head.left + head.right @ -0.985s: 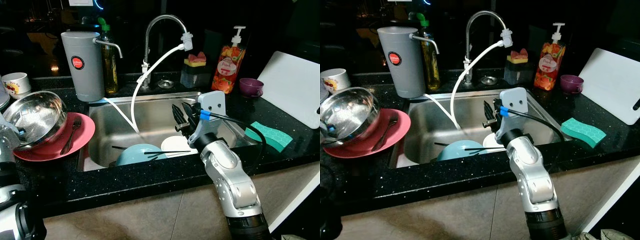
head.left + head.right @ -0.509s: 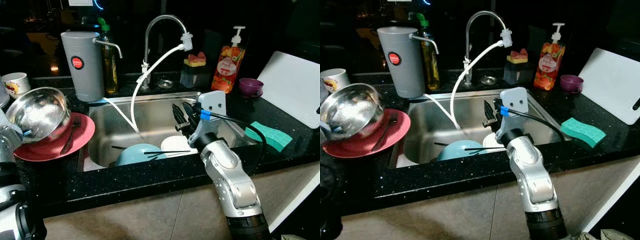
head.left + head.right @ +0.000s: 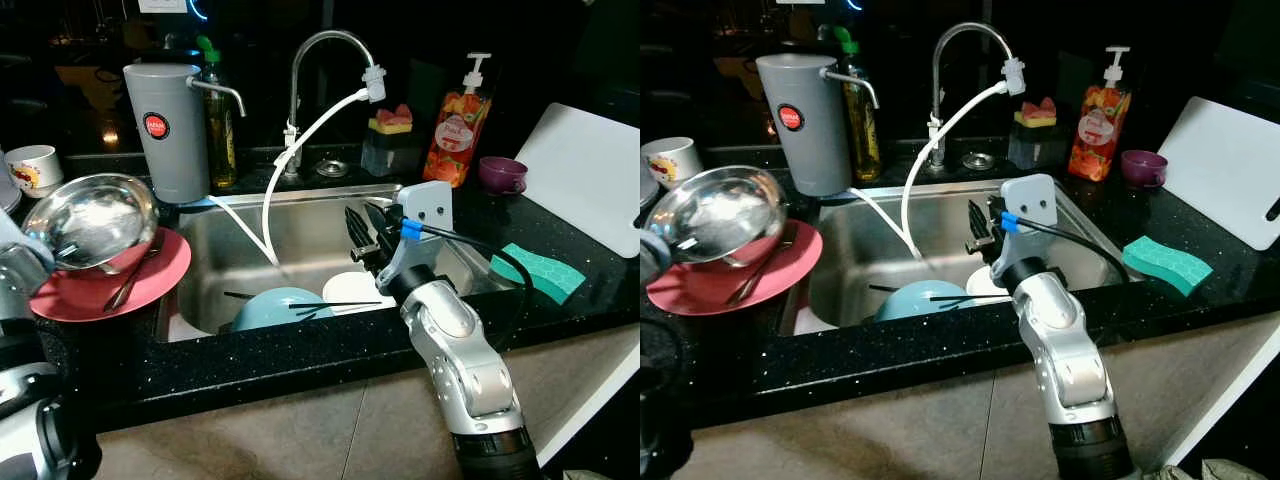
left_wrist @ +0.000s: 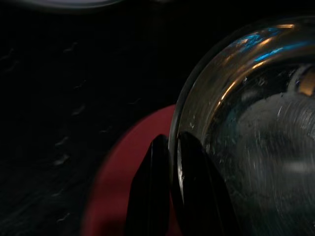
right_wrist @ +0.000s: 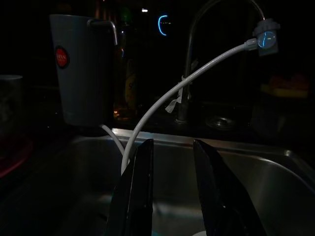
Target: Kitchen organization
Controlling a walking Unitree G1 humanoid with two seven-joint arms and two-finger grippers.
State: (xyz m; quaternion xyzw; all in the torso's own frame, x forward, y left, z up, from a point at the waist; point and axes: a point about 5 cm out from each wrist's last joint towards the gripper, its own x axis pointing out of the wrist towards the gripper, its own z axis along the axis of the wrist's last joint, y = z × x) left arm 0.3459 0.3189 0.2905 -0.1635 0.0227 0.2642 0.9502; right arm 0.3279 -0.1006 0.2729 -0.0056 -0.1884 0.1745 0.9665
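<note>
The left wrist view shows the left pincer [image 4: 170, 162] clamped on the steel bowl's [image 3: 92, 222] rim, one finger inside, one outside. From the head, that bowl is tilted above the red plate [image 3: 150, 285] at 9 o'clock of the sink [image 3: 300, 225]. The right pincer [image 5: 170, 162], fingers apart, hangs over the sink's basin with room around it.

Silver jointed right arm with a black collar near its base; a grey plate, blue clip and black cable sit behind the right claw [image 3: 362, 232], with two long black fingers [image 5: 138, 187]
</note>
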